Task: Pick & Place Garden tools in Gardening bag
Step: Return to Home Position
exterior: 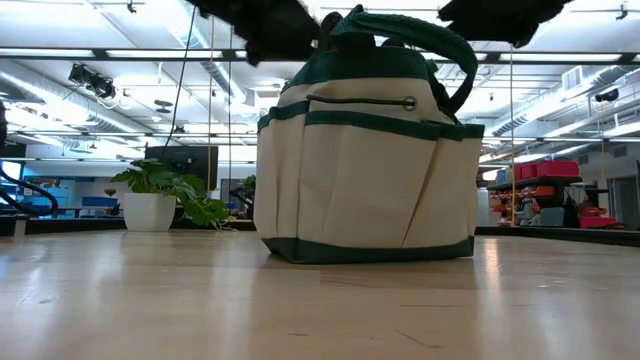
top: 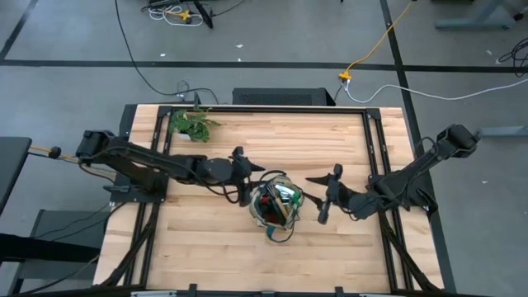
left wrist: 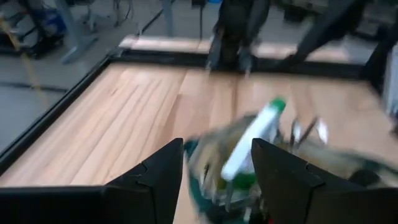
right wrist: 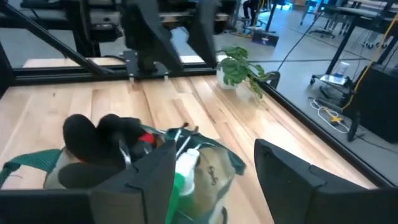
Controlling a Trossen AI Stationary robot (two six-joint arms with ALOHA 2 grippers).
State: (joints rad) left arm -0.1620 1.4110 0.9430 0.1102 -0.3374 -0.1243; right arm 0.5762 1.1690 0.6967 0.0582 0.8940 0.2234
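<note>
The cream-white gardening bag (top: pixel 276 208) with dark green trim stands upright on its base in the middle of the table, and also shows in the low view (exterior: pixel 365 170). Inside it are a green piece with a white handle (left wrist: pixel 252 140), metal rake prongs (left wrist: pixel 308 132) and dark and red gloves (right wrist: pixel 99 140). My left gripper (top: pixel 247 191) is open just above the bag's left rim, with the bag's mouth ahead of its fingers (left wrist: pixel 217 144). My right gripper (top: pixel 320 198) is open and empty just right of the bag (right wrist: pixel 214 149).
A leafy green plant in a white pot (top: pixel 191 124) stands at the table's far left and also shows in the low view (exterior: pixel 160 195). Black frame rails (top: pixel 375 140) run along the table's left, right and far edges. Bare wood lies near and far of the bag.
</note>
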